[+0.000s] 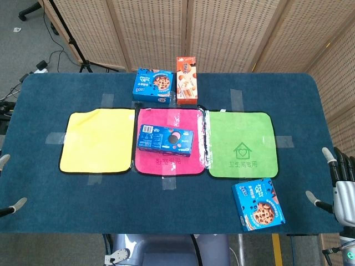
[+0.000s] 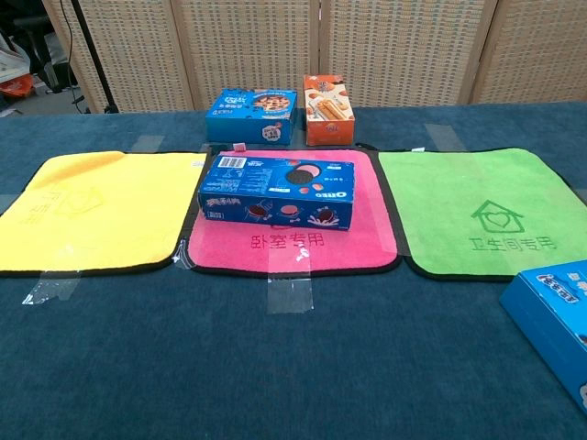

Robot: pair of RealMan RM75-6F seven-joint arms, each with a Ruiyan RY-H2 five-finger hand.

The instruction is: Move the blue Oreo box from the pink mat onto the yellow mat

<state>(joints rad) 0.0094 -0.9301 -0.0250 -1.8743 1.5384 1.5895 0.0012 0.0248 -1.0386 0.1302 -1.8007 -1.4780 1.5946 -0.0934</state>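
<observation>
The blue Oreo box (image 1: pixel 165 139) (image 2: pixel 277 191) lies flat on the pink mat (image 1: pixel 166 164) (image 2: pixel 293 249) in the middle of the table. Left of it the yellow mat (image 1: pixel 97 141) (image 2: pixel 92 206) has nothing on it. My right hand (image 1: pixel 341 188) hangs at the table's right edge, fingers apart and holding nothing, far from the box. Of my left hand (image 1: pixel 15 206) only two fingertips show at the left frame edge; they are spread, with nothing between them. The chest view shows neither hand.
A green mat (image 1: pixel 241 144) (image 2: pixel 477 206) lies right of the pink one. Behind the mats stand a blue cookie box (image 1: pixel 152 85) (image 2: pixel 250 115) and an orange box (image 1: pixel 187 81) (image 2: pixel 328 110). Another blue cookie box (image 1: pixel 258 203) (image 2: pixel 555 316) lies near the front right.
</observation>
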